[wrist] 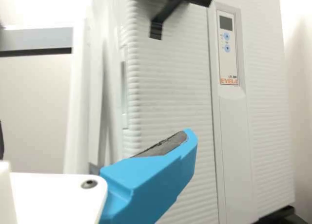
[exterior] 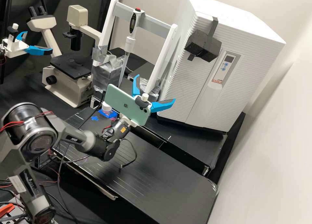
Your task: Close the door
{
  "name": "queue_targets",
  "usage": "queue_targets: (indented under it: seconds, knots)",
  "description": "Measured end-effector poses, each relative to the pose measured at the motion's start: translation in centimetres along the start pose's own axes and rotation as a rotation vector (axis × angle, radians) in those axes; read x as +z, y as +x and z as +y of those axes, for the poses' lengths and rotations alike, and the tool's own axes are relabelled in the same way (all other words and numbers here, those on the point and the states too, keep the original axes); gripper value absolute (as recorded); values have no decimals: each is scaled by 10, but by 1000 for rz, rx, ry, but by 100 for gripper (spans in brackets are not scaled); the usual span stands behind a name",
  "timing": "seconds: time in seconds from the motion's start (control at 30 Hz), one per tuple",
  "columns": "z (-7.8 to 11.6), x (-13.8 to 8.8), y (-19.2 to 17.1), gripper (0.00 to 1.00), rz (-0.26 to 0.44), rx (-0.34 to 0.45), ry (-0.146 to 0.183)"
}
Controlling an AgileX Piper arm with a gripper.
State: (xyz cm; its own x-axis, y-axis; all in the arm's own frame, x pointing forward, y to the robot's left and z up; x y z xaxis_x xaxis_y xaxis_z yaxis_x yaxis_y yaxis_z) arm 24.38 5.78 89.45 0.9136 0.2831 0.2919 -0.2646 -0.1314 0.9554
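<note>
Two blue fingers (exterior: 163, 105) of the end effector (exterior: 155, 88) stand spread, gripping nothing, near the ribbed door (exterior: 183, 79) on the front of the white cabinet (exterior: 260, 56). That door looks shut or nearly so, though its seam is hard to judge. Best to press flat near its free edge, slowly and squarely, avoiding the black block (exterior: 203, 46), and ease off once it seats.

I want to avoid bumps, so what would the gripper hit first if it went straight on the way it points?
Most likely the ribbed door of the white cabinet, though depth is unclear and the white frame's leg stands near the gripper.
</note>
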Motion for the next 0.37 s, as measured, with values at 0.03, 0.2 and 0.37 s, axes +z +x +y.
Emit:
queue_targets:
  seconds: [0.03,0.2,0.37]
  knots:
    - [-4,-4,-5,100,4,-7,-10]
    - [-19,-17,-27,100,30,-63,6]
    - [-30,-19,-37,100,25,-108,31]
